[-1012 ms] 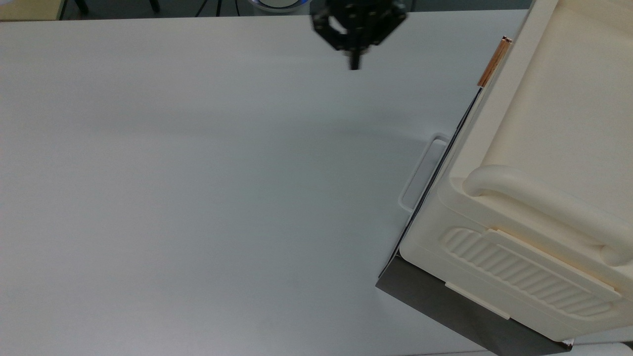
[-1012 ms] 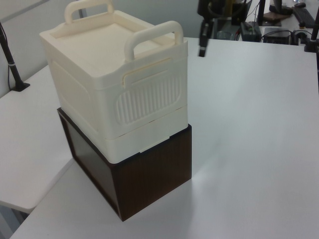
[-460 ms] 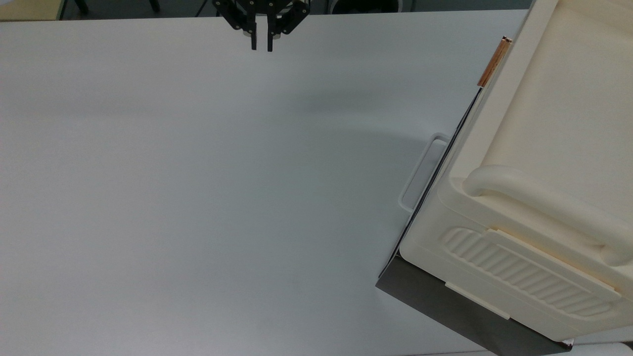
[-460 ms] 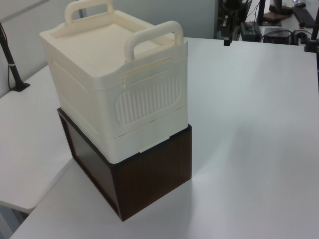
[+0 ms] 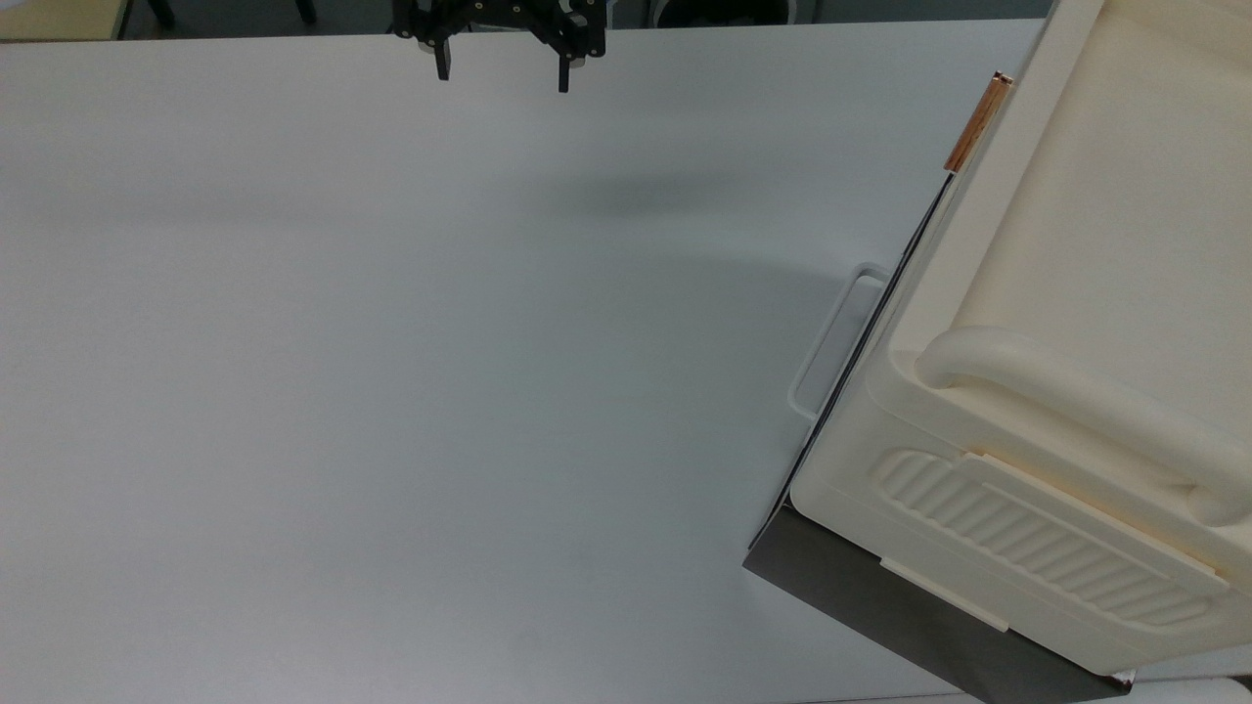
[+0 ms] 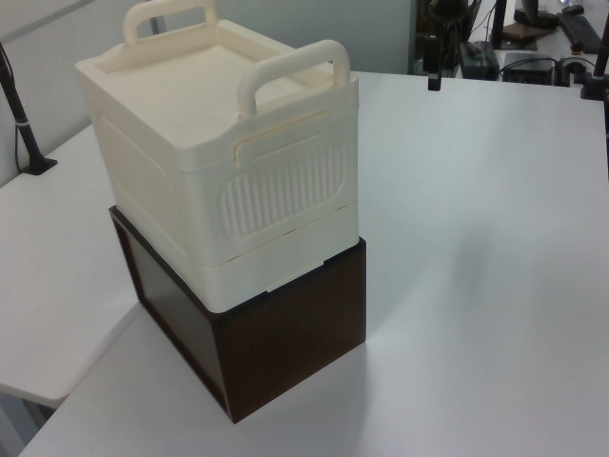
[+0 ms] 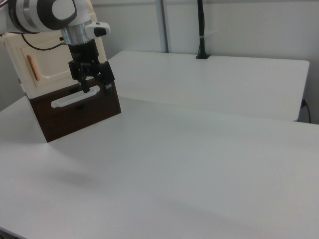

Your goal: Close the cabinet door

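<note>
Up at the far edge of the white table [image 5: 391,372], toward the top view's left of centre, the gripper [image 5: 501,70] is hanging above the tabletop with its two fingers [image 5: 442,65] spread wide apart and holding nothing. Moving across to the top view's right, the cabinet [image 5: 1095,293] is sitting on a dark base [image 5: 880,596], well apart from the gripper. Its cabinet door [image 7: 55,67] is lying flush against the cream body, as the right view is showing, with the orange-copper handle [image 5: 975,124] standing upright near the left side of the cabinet's front. Below it, a white pull [image 5: 831,342] is sticking out from the dark base.
</note>
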Tool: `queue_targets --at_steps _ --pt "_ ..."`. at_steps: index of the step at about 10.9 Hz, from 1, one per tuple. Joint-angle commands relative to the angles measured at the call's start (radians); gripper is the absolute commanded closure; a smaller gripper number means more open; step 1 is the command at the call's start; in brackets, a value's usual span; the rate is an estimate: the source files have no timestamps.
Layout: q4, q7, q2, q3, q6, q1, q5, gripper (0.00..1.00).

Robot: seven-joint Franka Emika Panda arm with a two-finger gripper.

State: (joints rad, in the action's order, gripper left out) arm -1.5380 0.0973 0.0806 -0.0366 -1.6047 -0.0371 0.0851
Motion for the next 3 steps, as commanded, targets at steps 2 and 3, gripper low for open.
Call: queue_targets --at_steps 2,3 --pt "-0.036 -0.002 -0.03 0.006 -0.009 0.003 -0.024 0.0" --pt "-0.036 -0.002 -0.028 0.006 -0.007 0.002 -0.022 0.0"
